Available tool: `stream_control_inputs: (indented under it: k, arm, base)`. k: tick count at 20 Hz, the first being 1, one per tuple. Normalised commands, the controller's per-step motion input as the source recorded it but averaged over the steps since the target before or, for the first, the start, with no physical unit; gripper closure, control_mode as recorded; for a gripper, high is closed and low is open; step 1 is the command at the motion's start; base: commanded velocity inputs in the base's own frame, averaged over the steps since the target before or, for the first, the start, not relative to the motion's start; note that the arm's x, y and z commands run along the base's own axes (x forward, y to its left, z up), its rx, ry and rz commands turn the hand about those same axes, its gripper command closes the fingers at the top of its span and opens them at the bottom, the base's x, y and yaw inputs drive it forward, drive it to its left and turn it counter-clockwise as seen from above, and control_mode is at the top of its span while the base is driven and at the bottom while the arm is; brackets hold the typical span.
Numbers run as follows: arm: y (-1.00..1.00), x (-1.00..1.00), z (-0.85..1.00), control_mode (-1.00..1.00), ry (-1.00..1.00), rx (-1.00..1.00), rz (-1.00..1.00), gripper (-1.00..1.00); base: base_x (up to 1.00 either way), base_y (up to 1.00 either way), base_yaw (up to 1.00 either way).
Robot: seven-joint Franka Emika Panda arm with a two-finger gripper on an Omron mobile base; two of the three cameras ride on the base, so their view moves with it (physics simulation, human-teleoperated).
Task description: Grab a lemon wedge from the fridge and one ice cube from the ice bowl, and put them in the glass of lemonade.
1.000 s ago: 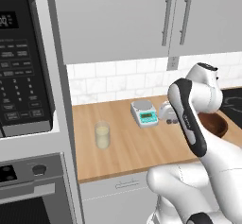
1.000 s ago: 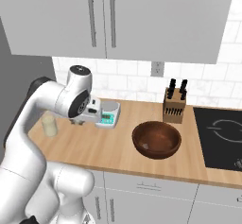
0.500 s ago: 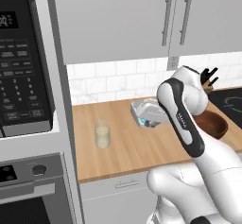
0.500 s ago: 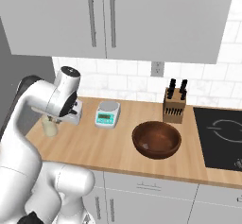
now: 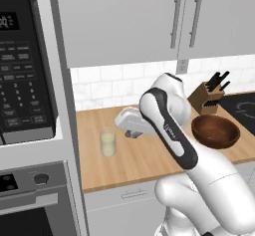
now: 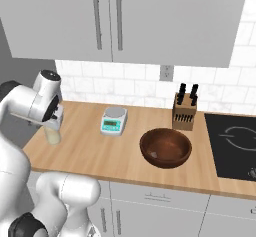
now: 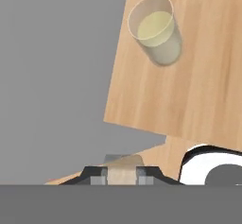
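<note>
Wooden countertop [image 5: 134, 160] runs along a white tiled backsplash [image 6: 130, 86], grey upper cabinets [image 6: 150, 16] with bar handles overhead, grey drawer fronts below. At the left end in the left base view, a black microwave panel [image 5: 25, 80] sits above a wall oven [image 5: 35, 200]. The glass of lemonade [image 5: 107, 142] stands upright near the counter's left end, well short of the front edge; the hand view looks down into it [image 7: 156, 29], pale yellow liquid inside. The gripper [image 5: 130, 133] hangs over the counter just right of the glass, not touching it. In the hand view, the fingertips [image 7: 101, 176] sit close together with a small pale translucent block [image 7: 122, 170] clamped between them; what it is cannot be told for sure. Further right on the counter: a small digital scale [image 6: 113, 120] near the wall, a dark wooden bowl [image 6: 165, 147], a knife block [image 6: 184, 113] against the tiles, then a black cooktop [image 6: 235, 146].
</note>
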Motion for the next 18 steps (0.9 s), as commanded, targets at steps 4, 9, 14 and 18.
stream_control_inputs:
  k: [4, 9, 14, 18]
  arm:
    - [0.29, 0.37, 0.0, -1.0, 0.0, 0.0, 0.0, 1.0]
    - [0.01, 0.51, 0.0, -1.0, 0.0, 0.0, 0.0, 1.0]
    - [0.12, 0.2, -0.26, -1.0, 0.0, 0.0, 0.0, 1.0]
    - [0.32, 0.28, -0.25, -1.0, 0.0, -0.01, 0.0, 1.0]
  base:
    - [0.0, 0.0, 0.0]
    - [0.0, 0.0, 0.0]
    - [0.0, 0.0, 0.0]
    - [0.0, 0.0, 0.0]
